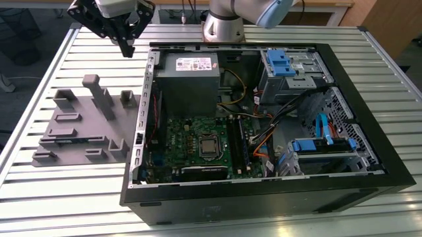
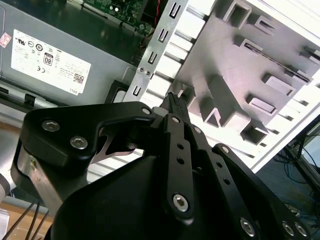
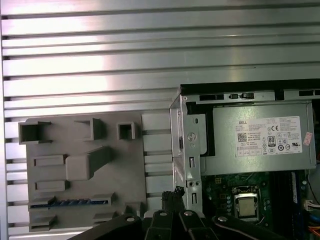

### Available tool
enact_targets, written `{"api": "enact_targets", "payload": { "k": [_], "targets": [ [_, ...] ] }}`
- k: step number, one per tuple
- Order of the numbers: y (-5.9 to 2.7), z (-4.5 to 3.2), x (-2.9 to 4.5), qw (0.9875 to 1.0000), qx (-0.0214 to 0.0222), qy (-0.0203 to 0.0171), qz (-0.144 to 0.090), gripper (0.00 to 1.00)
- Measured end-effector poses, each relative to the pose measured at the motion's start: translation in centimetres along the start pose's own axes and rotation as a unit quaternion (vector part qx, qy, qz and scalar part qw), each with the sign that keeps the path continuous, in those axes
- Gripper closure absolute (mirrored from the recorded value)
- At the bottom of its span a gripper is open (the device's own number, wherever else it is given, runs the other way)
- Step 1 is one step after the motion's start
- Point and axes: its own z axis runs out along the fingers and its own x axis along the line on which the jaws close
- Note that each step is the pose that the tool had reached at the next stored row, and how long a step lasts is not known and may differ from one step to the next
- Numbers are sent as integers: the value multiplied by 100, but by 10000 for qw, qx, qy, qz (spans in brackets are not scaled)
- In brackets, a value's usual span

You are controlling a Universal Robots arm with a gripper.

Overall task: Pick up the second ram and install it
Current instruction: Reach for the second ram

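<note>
blue ram stick [image 3: 70, 202] in grey plastic tray [image 3: 125, 170]

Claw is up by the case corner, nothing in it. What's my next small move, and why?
Probably carry the claw over the grey plastic tray to above the thin blue ram stick, opening it on the way. The stick lies in a tray slot; the claw, shut and empty, hangs off by the black computer case's corner.

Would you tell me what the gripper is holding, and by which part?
Nothing is held: the black gripper is shut on air, while the thin blue ram stick lies in the grey plastic tray.
</note>
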Motion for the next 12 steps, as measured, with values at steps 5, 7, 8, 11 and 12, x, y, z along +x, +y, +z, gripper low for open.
{"api": "enact_targets", "payload": {
  "k": [5, 7, 8, 11, 12],
  "targets": [
    [-6, 0, 42, 10000, 0, 0, 0, 89],
    [-8, 0, 58, 10000, 0, 0, 0, 89],
    [-9, 0, 66, 10000, 0, 0, 0, 89],
    [-13, 0, 91, 10000, 0, 0, 0, 89],
    [-15, 1, 99, 10000, 0, 0, 0, 89]
  ]
}}
